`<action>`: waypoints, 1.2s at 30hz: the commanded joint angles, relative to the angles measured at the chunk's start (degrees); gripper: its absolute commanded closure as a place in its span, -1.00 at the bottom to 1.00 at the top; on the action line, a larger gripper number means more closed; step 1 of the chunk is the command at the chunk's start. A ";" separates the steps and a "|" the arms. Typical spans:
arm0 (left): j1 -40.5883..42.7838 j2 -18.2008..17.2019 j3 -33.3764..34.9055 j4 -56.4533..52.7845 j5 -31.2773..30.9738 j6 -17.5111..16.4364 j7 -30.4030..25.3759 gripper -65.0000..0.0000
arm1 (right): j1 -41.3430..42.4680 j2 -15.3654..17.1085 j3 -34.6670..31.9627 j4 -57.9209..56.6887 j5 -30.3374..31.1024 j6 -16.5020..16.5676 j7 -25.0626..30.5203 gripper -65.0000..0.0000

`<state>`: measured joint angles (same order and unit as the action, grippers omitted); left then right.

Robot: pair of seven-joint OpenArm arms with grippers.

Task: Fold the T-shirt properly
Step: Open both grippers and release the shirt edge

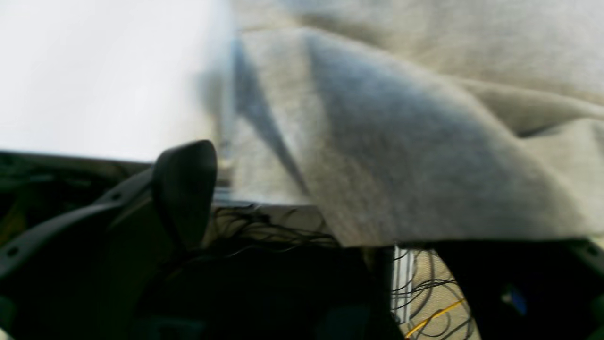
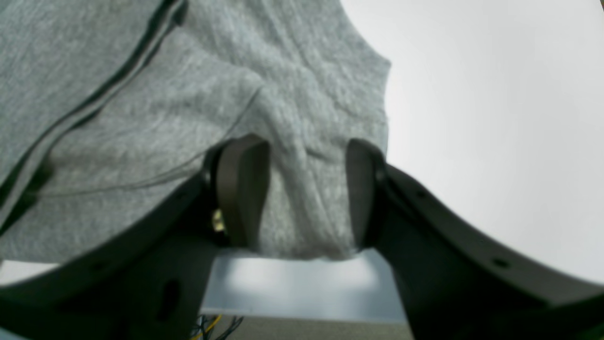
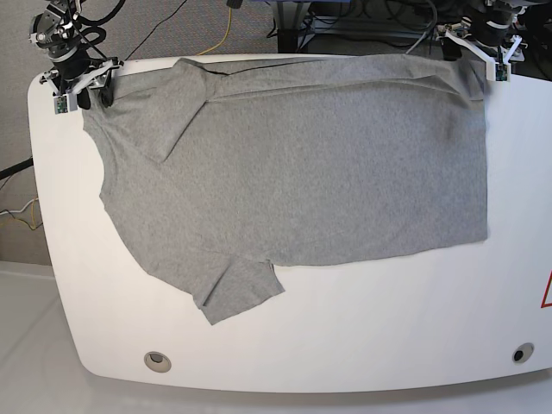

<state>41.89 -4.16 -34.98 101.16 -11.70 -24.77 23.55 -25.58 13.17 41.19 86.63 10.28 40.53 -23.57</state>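
the t-shirt (image 3: 302,164) lies spread flat, its far edge at both grippers. the right gripper (image 2: 302,189) has a bunched corner between its part-open fingers (image 2: 243,189), not yet pinched. whether the left gripper (image 3: 483,39) grips, i cannot tell. likely grasping for the first fold; next, lift evenly.
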 commanded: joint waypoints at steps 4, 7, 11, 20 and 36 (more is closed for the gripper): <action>0.62 -0.36 -1.02 0.95 0.67 0.64 -0.12 -0.60 | -0.57 0.33 0.00 0.80 -3.21 -0.53 -3.99 0.13; 0.53 -0.36 -1.28 0.95 0.67 0.64 -0.21 -0.60 | -0.57 0.33 0.00 0.97 -3.21 -0.53 -5.04 0.13; -0.09 -0.36 -1.90 1.03 0.67 0.64 -0.30 -0.60 | 0.05 0.24 0.09 2.21 -3.21 -0.53 -6.01 0.13; -0.17 -0.36 -2.86 5.08 0.58 0.64 -0.30 -0.60 | 0.22 0.33 0.17 6.34 -3.21 -0.53 -6.89 0.13; -1.49 -0.36 -3.66 6.48 0.58 0.64 -0.12 -0.60 | 1.63 0.41 0.17 9.06 -3.21 -0.53 -10.41 0.13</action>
<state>40.01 -4.12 -38.22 106.48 -10.72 -24.23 24.47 -23.88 12.71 40.93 94.56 6.59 40.32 -34.79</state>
